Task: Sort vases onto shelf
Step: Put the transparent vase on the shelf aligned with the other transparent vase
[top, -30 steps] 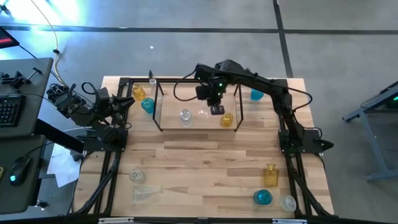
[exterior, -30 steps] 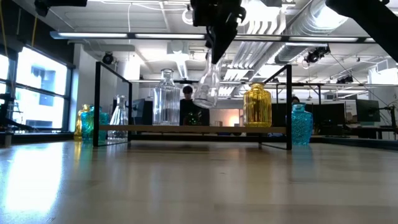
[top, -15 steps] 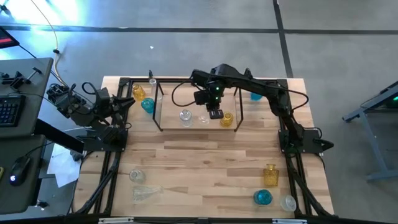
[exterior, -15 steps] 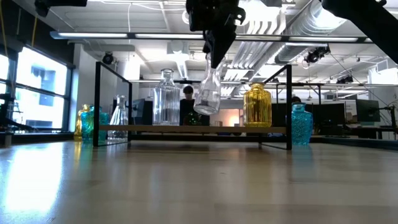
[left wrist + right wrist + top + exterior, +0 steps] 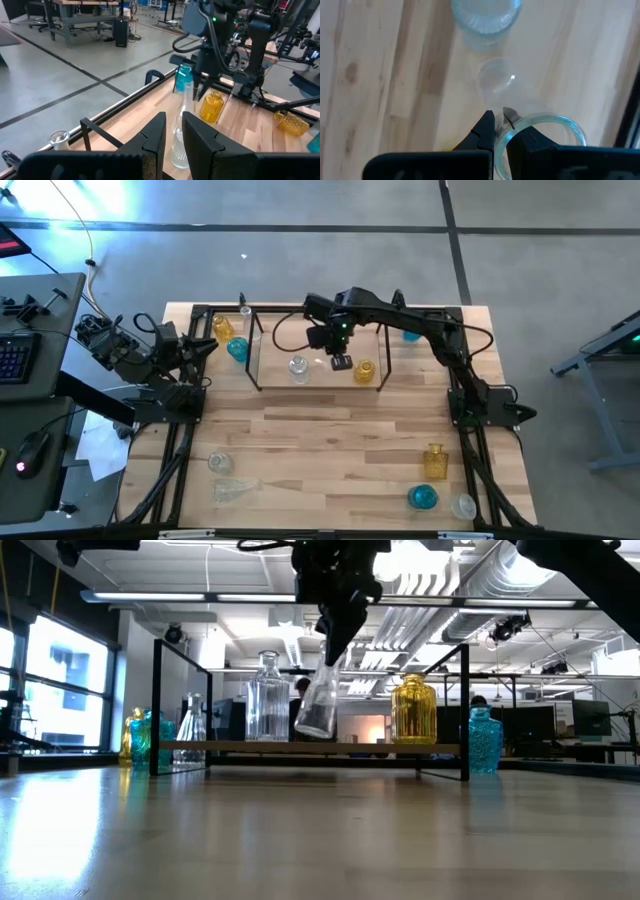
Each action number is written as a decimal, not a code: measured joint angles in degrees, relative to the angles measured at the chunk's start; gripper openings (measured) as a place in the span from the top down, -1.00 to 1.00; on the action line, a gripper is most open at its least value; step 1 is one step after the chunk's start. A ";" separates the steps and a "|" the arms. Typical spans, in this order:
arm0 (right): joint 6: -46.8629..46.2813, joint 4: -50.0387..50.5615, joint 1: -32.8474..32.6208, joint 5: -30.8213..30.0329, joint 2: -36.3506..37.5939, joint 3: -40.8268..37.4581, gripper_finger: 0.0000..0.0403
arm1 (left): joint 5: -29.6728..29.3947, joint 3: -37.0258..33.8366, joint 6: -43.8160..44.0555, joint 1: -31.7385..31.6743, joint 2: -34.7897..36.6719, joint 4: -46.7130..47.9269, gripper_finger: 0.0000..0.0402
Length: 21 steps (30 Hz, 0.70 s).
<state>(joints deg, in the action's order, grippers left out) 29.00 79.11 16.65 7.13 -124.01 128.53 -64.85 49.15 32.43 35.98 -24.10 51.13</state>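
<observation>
My right gripper hangs over the shelf, shut on a clear glass vase. The vase tilts between a clear bottle and a yellow vase, which stand on the shelf's wooden floor. Its base is just above that floor. More vases stand on the table beside the shelf: yellow and blue to the left, blue to the right. My left gripper waits at the table's left side, narrowly open and holding nothing. My right gripper pinches the clear vase's mouth rim between its two fingers, one finger inside the mouth and one outside. The fingers point down from above. The vase hangs below them, tilted, its base swung toward the table's left and clear of the shelf floor.
Near the table's front edge stand a clear vase, a yellow one, a blue one and a clear one; another clear vase lies on its side. A black frame edges the table.
My right gripper has sunk toward the shelf floor and drifted a little toward the table's left, still shut on the clear vase. The vase has come down with it and tipped further, its base swinging toward the clear bottle.
</observation>
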 joint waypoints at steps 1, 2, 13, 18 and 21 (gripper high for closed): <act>0.12 0.08 0.32 -0.02 0.00 0.17 1.00 | 0.01 0.00 0.03 0.01 0.00 0.00 0.72; 0.19 0.19 0.67 -0.02 0.00 0.29 1.00 | 0.01 0.00 0.04 0.01 0.00 0.00 0.72; 2.96 -0.96 3.77 -0.75 0.02 0.37 1.00 | -0.01 0.00 0.08 0.01 0.00 -0.01 0.72; 4.46 -0.63 3.58 -3.52 -0.02 5.95 1.00 | -0.38 0.00 0.03 0.01 0.00 -0.02 0.72; 4.94 -3.59 3.65 -3.10 1.79 5.72 1.00 | -0.40 0.00 -0.01 0.01 0.00 -0.06 0.72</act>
<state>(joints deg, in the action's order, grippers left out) 33.93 75.52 20.31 4.03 -122.21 134.26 -65.25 49.15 32.43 35.99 -24.10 51.07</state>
